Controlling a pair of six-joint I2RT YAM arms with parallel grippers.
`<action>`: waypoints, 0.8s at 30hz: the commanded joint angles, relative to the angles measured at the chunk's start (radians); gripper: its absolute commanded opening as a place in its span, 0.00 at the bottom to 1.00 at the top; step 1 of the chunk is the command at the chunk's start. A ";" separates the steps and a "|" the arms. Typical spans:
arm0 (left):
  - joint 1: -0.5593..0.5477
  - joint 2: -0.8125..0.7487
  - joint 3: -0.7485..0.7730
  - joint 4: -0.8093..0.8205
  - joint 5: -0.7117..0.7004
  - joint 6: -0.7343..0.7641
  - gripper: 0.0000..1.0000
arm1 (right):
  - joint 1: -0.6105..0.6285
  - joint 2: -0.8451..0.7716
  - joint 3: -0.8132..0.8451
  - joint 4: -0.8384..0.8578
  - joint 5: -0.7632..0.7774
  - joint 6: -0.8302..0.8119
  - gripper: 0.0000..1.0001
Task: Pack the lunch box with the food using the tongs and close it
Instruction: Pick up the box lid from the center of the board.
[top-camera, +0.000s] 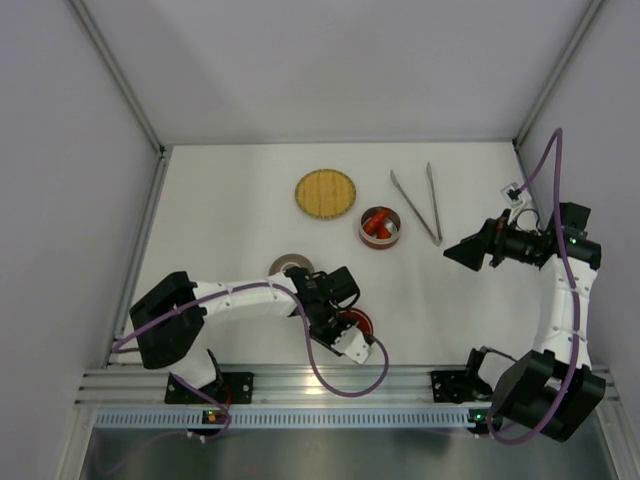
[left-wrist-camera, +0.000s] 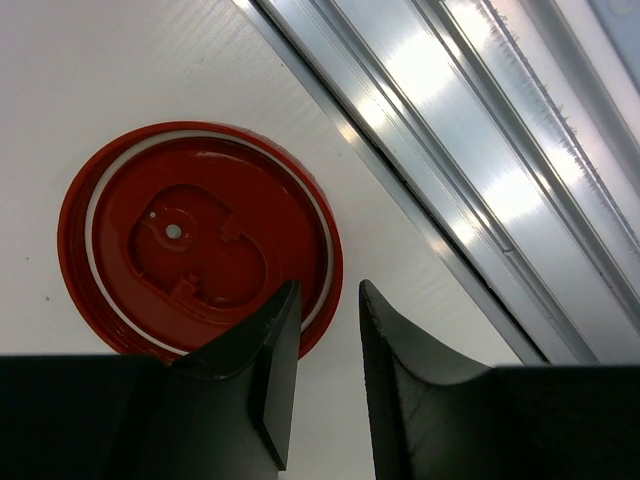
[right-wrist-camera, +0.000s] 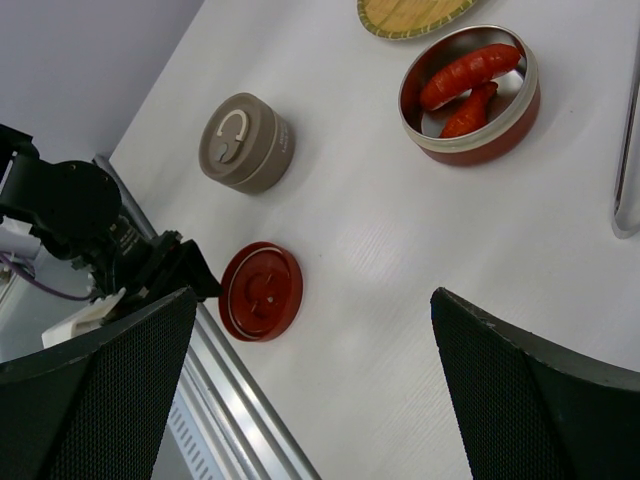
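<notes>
The lunch box (top-camera: 379, 241) is a round red tin standing open in mid-table, with elongated red food (right-wrist-camera: 470, 72) inside it. The silver tongs (top-camera: 415, 208) lie flat to its right, untouched. Its red lid (left-wrist-camera: 200, 240) lies inside-up near the table's front edge (top-camera: 357, 321). My left gripper (left-wrist-camera: 328, 290) hovers at the lid's rim, slightly open. One finger (left-wrist-camera: 270, 350) overlaps the rim, and bare table shows through the gap. My right gripper (right-wrist-camera: 315, 400) is wide open and holds nothing. It hangs above the table right of the tongs (top-camera: 458, 252).
A closed grey-brown tin (top-camera: 290, 266) stands left of the red lid. A round yellow woven plate (top-camera: 325, 193) lies behind, left of the lunch box. An aluminium rail (left-wrist-camera: 480, 150) runs along the table's front edge, close to the lid.
</notes>
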 joint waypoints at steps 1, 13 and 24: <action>-0.005 0.029 -0.022 0.064 0.007 -0.005 0.35 | -0.006 -0.022 0.020 0.003 -0.028 -0.023 0.99; -0.006 0.041 -0.085 0.082 -0.016 -0.023 0.25 | -0.006 -0.022 0.020 0.003 -0.031 -0.024 0.99; -0.087 0.055 -0.177 0.142 -0.151 -0.151 0.07 | -0.006 -0.030 0.022 -0.002 -0.031 -0.024 0.99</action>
